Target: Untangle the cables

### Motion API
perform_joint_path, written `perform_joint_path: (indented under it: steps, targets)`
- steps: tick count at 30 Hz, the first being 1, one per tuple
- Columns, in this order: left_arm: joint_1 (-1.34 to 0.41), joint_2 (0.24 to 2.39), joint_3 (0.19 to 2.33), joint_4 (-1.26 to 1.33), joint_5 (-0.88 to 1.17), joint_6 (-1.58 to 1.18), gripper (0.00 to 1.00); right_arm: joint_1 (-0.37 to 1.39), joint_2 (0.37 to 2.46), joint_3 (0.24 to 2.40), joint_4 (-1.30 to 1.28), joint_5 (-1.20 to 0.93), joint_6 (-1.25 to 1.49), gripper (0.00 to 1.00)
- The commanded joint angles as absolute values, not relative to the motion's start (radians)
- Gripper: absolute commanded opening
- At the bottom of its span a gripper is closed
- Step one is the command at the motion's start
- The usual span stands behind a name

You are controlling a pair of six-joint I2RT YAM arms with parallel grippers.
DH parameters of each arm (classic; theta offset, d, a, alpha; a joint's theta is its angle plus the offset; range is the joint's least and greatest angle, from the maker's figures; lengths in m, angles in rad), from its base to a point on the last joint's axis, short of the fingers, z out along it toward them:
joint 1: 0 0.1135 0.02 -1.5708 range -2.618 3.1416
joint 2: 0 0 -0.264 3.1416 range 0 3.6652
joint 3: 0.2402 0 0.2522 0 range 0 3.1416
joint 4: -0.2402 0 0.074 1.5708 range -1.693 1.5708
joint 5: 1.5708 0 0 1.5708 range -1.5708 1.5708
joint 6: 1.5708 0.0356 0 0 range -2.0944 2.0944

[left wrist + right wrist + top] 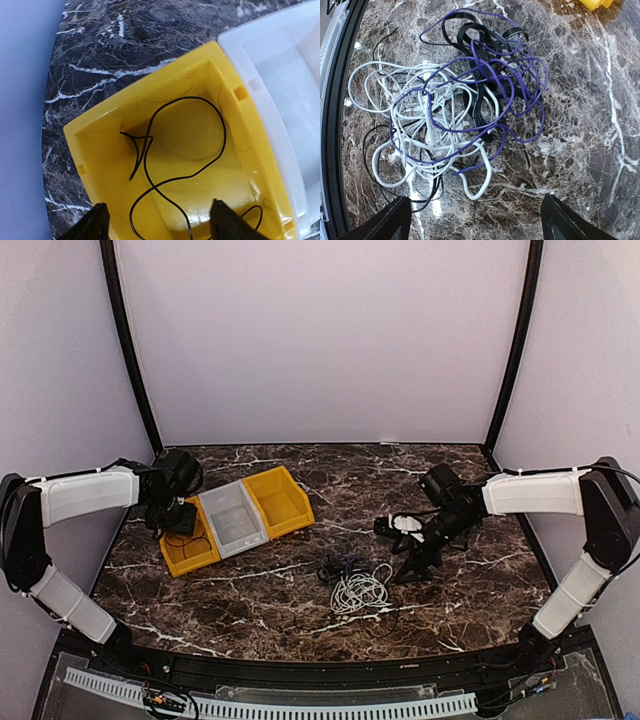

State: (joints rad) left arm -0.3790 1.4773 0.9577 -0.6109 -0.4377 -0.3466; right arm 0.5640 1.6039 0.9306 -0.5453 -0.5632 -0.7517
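The tangle of cables (355, 585) lies on the marble table right of centre. In the right wrist view it is white (420, 145), purple (520, 75) and black (480, 45) cords looped through each other. My right gripper (475, 200) hangs open just above the tangle's edge, its fingers wide apart and touching nothing; from above, the right gripper (408, 565) sits to the right of the pile. One thin black cable (223, 140) lies loose inside the left yellow bin (100, 150). My left gripper (159, 210) is open over that bin with nothing between its fingers.
Three bins stand in a row at the left: a yellow bin (190, 552), a pale grey bin (232, 520) and a second yellow bin (280, 500). The table's black front rim (335, 150) runs close to the tangle. Bare marble lies beyond the pile.
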Motion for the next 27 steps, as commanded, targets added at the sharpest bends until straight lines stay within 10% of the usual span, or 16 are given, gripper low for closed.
perform_joint_path:
  steps: [1, 10, 21, 27]
  targets:
    - [-0.38, 1.401, 1.024, -0.7, -0.457, -0.337, 0.88, 0.564, 1.545, 1.021, -0.615, -0.552, -0.773, 0.91]
    - [-0.381, 1.361, 1.164, -0.956, -0.683, -0.395, 0.99, 0.529, 1.444, 1.171, -0.688, -0.526, -0.743, 0.93]
    - [-0.464, 1.201, 1.212, -0.548, -0.343, -0.198, 0.99, 0.448, 1.309, 1.189, -0.434, -0.379, -0.482, 0.99]
    - [-0.594, 1.225, 1.248, -0.277, -0.784, -0.112, 0.99, 0.375, 1.255, 1.195, -0.43, -0.404, -0.43, 0.99]
